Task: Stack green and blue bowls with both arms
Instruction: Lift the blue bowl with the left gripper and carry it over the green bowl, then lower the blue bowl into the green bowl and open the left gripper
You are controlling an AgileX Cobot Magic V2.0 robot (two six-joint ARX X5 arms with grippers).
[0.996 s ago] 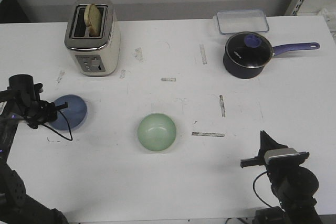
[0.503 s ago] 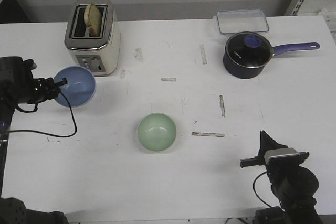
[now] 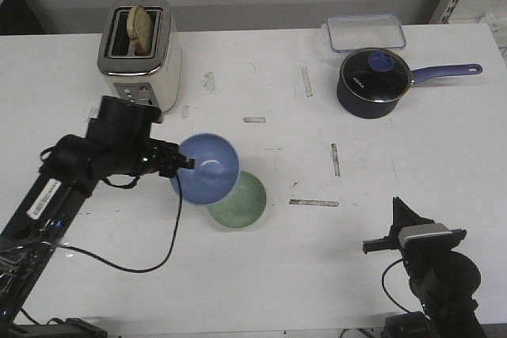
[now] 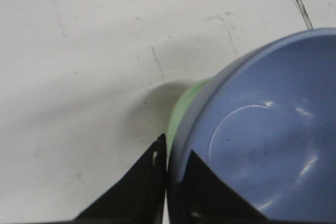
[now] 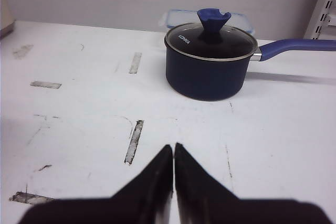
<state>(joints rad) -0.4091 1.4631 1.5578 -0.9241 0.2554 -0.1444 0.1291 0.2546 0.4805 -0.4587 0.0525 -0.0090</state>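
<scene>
While over green bowl (image 3: pixel 245 203): claw-pinched (image 3: pixel 184 163) blue bowl (image 3: pixel 207 167) rim.

Only legible txt: white brand word, prob. "KONKA", on saucepan (image 5: pixel 207 72) lid rim.

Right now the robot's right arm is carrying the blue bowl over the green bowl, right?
Not quite: the left gripper is carrying the blue bowl over the green bowl, as the front view shows. The right gripper is holding nothing, near the table's front edge.
</scene>
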